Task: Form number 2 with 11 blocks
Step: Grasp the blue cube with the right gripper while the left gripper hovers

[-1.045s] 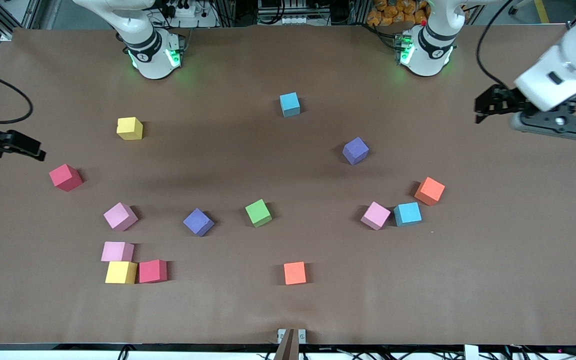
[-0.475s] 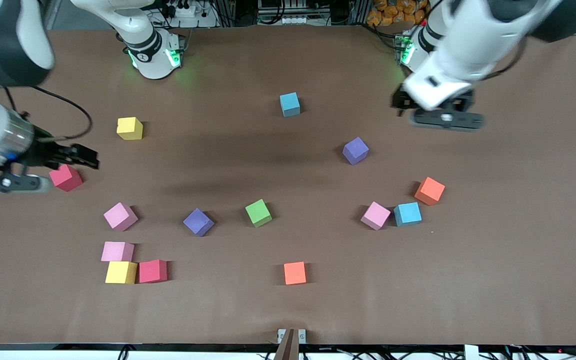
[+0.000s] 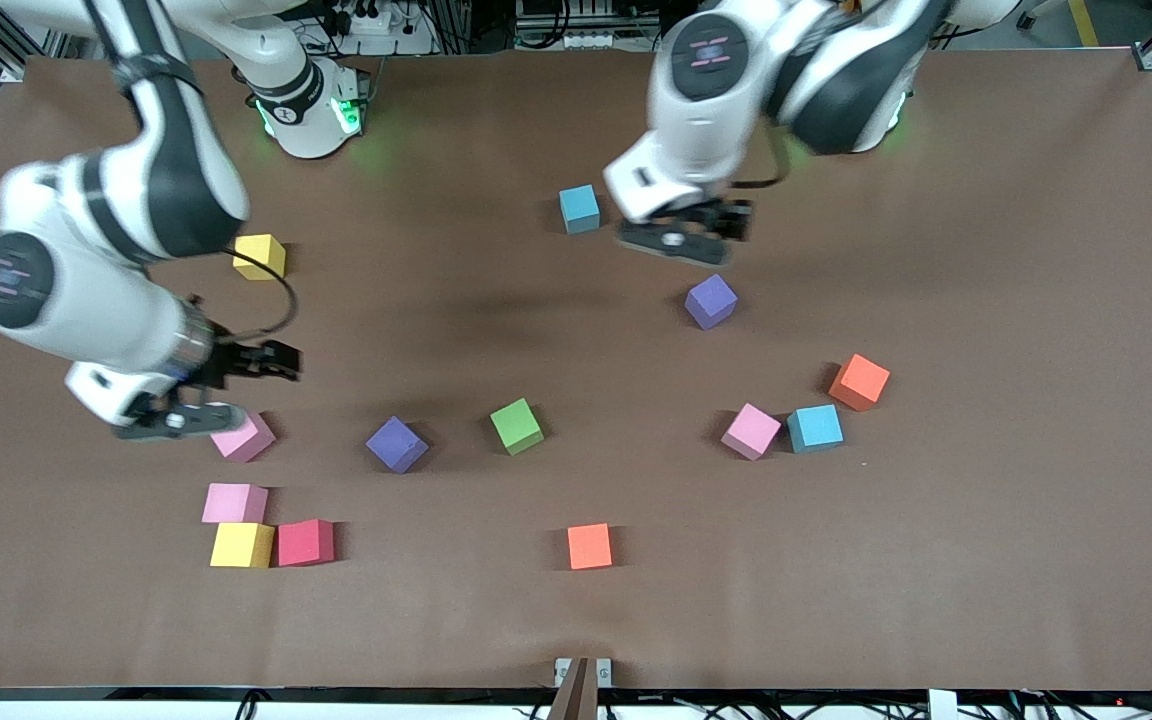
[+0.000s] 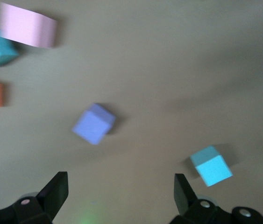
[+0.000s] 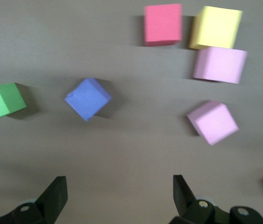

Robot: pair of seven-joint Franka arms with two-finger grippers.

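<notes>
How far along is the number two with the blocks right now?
Nothing is placed yet: the blocks lie scattered, only a few touching, such as the red block beside the yellow cube. Both grippers are open and empty, the left gripper above a purple block, the right gripper by a pink block. The whole digit is left.

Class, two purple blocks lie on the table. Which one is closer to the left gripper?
The purple block near the left arm's end, directly below the open left gripper. The other purple block sits beside the green block.
</notes>
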